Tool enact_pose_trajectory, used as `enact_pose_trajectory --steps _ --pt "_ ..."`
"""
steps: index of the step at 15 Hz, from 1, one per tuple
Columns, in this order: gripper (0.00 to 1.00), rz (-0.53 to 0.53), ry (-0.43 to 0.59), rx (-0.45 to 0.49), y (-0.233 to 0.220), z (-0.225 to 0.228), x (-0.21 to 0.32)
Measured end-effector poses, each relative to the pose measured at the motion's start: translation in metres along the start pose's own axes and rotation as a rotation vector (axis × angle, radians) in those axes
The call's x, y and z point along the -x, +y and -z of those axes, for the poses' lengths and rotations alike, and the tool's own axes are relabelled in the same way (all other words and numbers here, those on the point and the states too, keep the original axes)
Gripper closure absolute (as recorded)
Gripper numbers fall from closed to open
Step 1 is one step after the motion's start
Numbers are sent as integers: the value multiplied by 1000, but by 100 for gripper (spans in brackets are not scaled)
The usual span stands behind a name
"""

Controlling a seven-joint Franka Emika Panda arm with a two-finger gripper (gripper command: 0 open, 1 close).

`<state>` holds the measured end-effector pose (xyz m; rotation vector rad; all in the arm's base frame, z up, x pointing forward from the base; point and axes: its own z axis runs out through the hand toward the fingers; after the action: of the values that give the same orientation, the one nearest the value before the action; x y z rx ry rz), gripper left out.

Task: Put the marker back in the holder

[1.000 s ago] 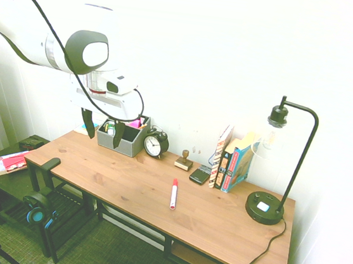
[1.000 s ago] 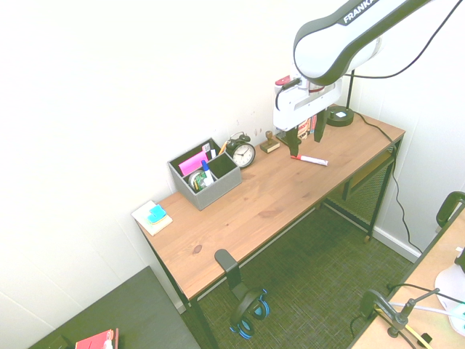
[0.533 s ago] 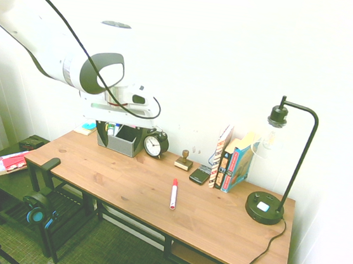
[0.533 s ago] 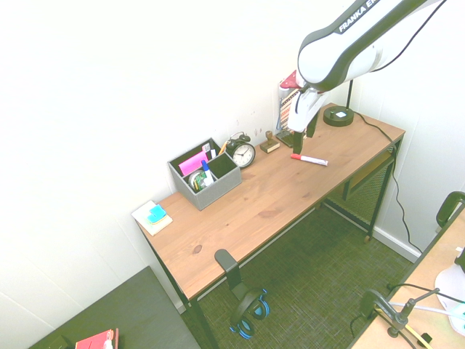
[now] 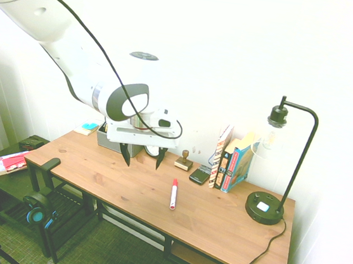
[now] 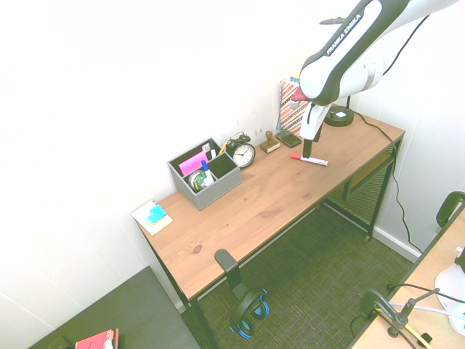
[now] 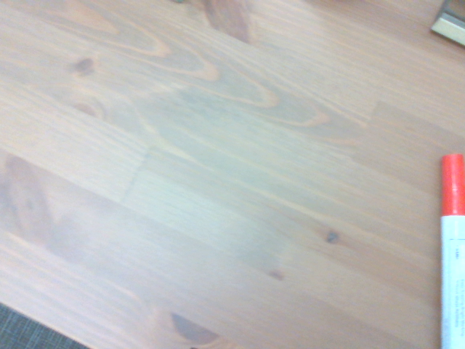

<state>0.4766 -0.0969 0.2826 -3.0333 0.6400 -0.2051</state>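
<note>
First exterior view: the white arm's gripper (image 5: 142,160) hangs fingers-down over the wooden desk (image 5: 217,223), jaws spread wide and holding nothing, in the approach step of the job. The marker (image 5: 174,193) lies flat on the bare wood at about four o'clock from the fingertips, near but clearly apart, its red cap toward the back wall. The holder (image 5: 113,141), a low grey box, sits at the desk's back edge at roughly ten o'clock from the gripper, largely hidden behind the hand here; the second exterior view shows the holder (image 6: 205,179) whole, with pink paper and other stationery standing in its compartments and a round black clock (image 6: 243,153) just beside it. In that view the marker (image 6: 309,160) lies just below the gripper (image 6: 308,150). The wrist view catches the marker (image 7: 452,254) at the frame's three o'clock edge (off-centre, so the hand does not look to be squarely over it yet).

By these pictures, nothing is grasped. The next move likely calls for shifting across until the marker lies between the open fingers, with the jaws set across the barrel, then lowering and closing on its white middle before carrying it to the holder.
</note>
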Motion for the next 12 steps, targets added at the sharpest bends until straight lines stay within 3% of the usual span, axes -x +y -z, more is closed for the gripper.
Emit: enact_pose_trajectory --steps 8,9,12 --pt "0 -16 -19 32 48 -73 -49" --pt "100 -16 -17 36 53 -79 -53" --pt "100 -15 -33 45 62 -96 -57"
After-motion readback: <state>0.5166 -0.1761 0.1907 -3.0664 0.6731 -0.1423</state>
